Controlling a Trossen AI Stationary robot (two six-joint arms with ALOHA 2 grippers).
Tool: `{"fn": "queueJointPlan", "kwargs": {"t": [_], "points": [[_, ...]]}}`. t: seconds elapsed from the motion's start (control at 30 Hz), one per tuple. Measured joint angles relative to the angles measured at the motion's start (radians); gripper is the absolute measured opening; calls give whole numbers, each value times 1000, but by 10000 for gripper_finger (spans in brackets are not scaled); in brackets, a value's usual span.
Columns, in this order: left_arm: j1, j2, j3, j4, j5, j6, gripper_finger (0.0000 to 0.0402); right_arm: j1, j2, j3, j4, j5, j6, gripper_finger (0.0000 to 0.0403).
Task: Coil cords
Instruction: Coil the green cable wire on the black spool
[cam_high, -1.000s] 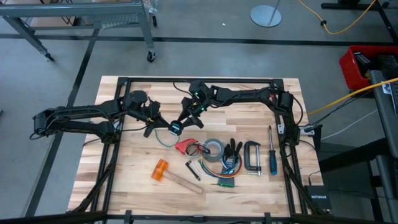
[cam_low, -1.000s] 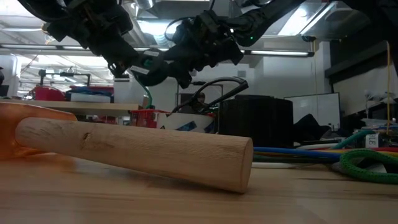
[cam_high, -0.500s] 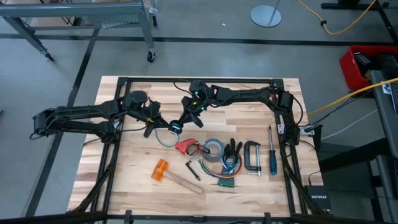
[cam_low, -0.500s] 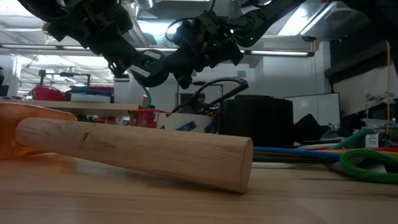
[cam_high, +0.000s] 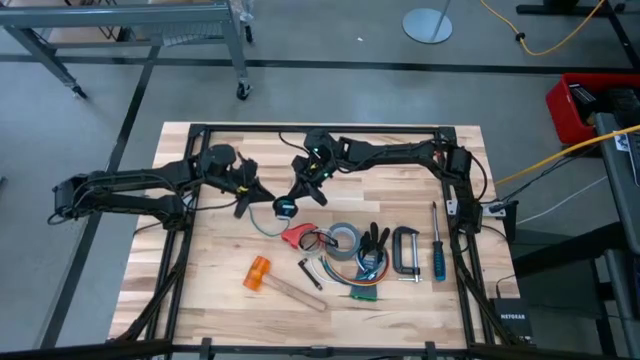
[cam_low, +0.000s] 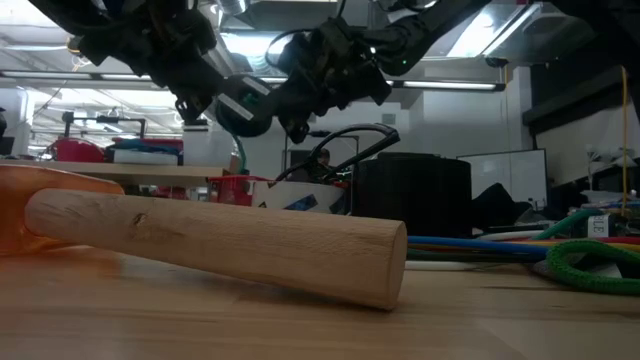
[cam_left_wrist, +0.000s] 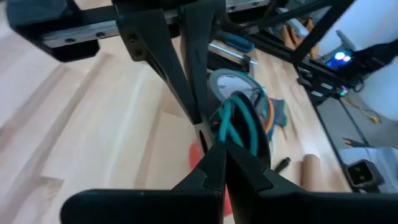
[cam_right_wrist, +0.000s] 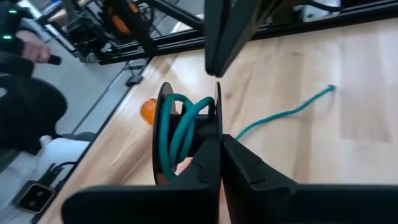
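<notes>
The thin teal cord (cam_right_wrist: 177, 134) is wound on a small black spool (cam_high: 282, 207), lifted mid-surface between both tools, its loose tail (cam_high: 262, 226) trailing onto the pale wood. The right tool (cam_high: 300, 192) pinches the spool's rim from the far right; the left tool (cam_high: 250, 195) is pressed together, just left.

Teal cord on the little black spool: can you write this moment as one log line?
left claw: shut | right claw: shut | thin teal cord: partly wound on black spool, tail on wooden table
</notes>
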Motion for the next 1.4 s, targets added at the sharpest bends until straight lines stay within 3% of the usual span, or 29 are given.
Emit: {"fn": "queueJointPlan", "kwargs": {"t": [0.17, 0.33, 0.6, 0.73, 0.93, 1.03, 1.17, 1.3, 1.4], "points": [[1, 0, 0, -2, -60, 0, 0, -27, 0, 0, -9, 50, 1, 2], [9, 0, 0, -63, -185, 49, 0, -92, -15, 0, -42, 118, 5, 2], [13, 0, -1, -83, -403, 85, 0, -173, -78, 1, -50, 347, 36, 2], [13, 6, -1, -82, -448, 53, 26, -194, -109, 2, -41, 358, 68, 2], [13, 63, -1, -64, -501, 15, 113, -193, -139, 6, -22, 367, 87, 1], [13, 109, -1, -50, -503, 67, 143, -192, -142, 37, -21, 367, 94, 1], [11, 177, -1, -31, -569, 181, 154, -193, -142, 96, -21, 368, 120, 1], [11, 228, -1, 8, -708, 191, 155, -193, -142, 139, -27, 367, 121, 1], [12, 244, -1, 34, -749, 202, 155, -193, -142, 151, -27, 367, 113, 1]]}}
